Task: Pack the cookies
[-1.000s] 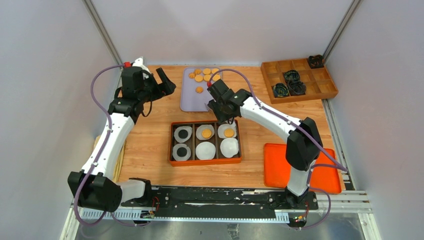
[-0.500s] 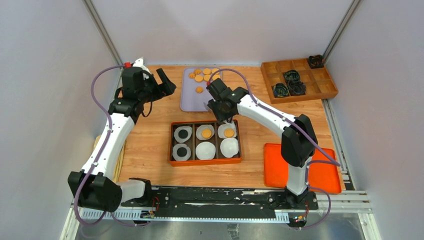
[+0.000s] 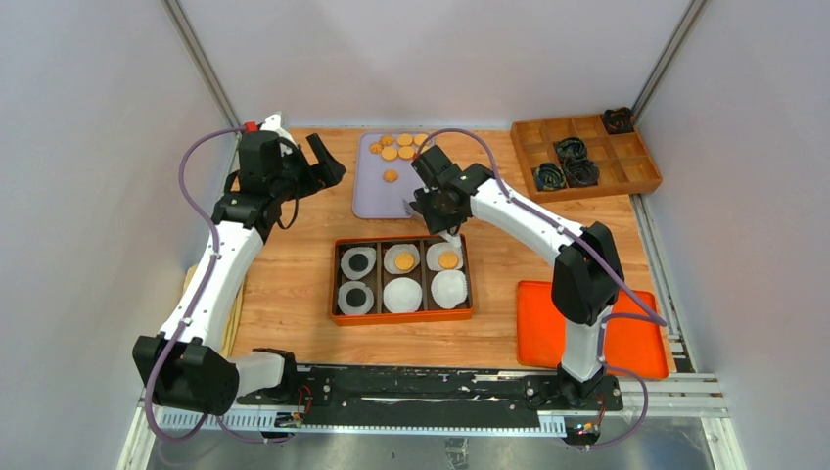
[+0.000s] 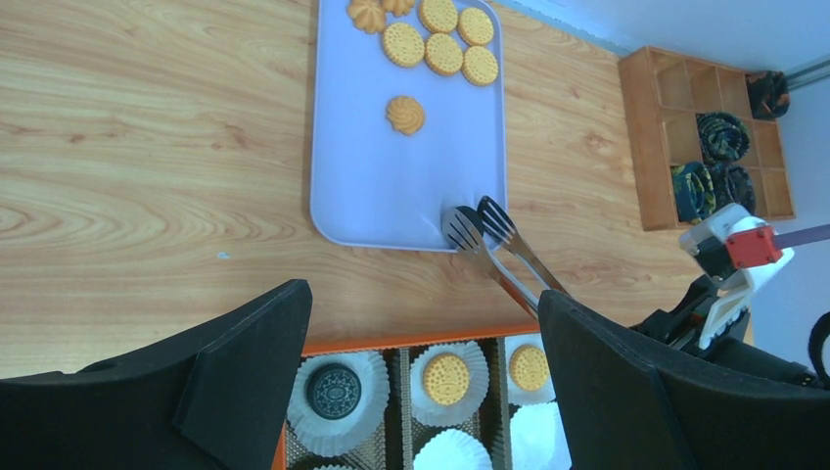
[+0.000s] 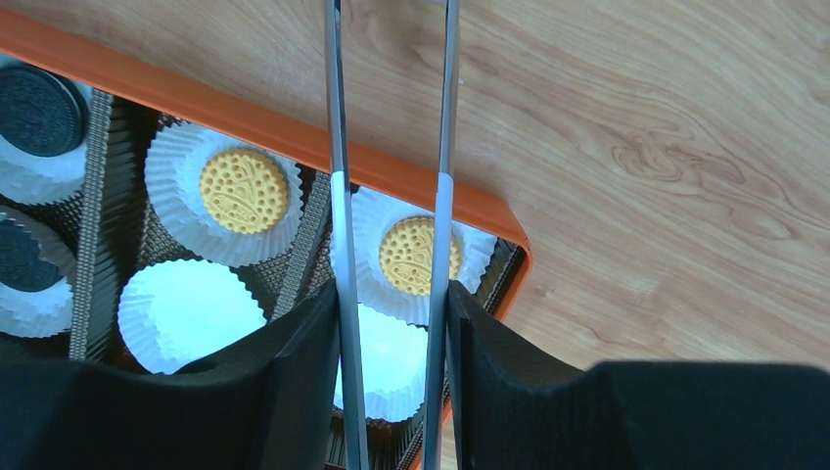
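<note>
four cookies (image 5: pixel 244 189) in box (image 5: pixel 98 61), two liners (image 5: pixel 191 313) left for you; right tool (image 5: pixel 391 328) grips tongs (image 5: pixel 338 147), left tool (image 4: pixel 421 304) wide.

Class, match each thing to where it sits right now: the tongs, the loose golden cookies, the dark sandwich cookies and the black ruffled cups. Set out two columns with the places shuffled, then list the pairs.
Things
1. tongs
2. loose golden cookies
3. dark sandwich cookies
4. black ruffled cups

Places
A. wooden divided box
B. orange box, left column of cells
C. right gripper
D. lilac tray

Pairs: 1-C, 2-D, 3-B, 4-A
</note>
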Tool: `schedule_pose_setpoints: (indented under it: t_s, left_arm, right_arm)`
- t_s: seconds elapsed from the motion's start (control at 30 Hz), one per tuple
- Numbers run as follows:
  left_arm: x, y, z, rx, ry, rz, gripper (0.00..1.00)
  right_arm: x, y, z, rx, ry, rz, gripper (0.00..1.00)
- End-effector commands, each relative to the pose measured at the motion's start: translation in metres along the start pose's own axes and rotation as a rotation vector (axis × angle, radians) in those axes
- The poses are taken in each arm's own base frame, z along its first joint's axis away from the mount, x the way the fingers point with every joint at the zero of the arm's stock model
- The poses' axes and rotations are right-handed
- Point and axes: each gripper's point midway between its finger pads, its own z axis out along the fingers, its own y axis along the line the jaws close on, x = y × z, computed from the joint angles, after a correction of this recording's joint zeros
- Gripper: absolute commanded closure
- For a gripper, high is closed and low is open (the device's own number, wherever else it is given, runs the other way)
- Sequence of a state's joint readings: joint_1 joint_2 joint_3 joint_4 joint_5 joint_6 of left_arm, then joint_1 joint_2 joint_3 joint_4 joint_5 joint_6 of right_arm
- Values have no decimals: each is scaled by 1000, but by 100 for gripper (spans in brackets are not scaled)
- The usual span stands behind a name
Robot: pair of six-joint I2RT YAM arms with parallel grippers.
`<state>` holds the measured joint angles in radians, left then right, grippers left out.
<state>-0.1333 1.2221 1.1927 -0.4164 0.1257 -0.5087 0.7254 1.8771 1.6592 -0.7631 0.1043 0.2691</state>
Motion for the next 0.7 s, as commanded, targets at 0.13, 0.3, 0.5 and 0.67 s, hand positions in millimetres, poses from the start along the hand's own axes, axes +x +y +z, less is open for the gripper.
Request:
schedule_pose_setpoints:
  t_s: [0.13,0.3,0.5,0.67]
  left_arm:
    - [-1,-4,-2,20,-10,-2,6]
    - [-2,-3,-3,14,-14,0,6]
    - [-2,-3,-1,11,-13,-5,6]
    - [-2,-4,-1,12,-9,-11,6]
  right_arm:
    - [-39,-2,-42,-19,-124,6,99]
    - [-37,2,-74,-61,-169,8,100]
    - [-9,20,-116,-116,-219,-77,100]
    - [41,43,-132,-119,-193,-221,99]
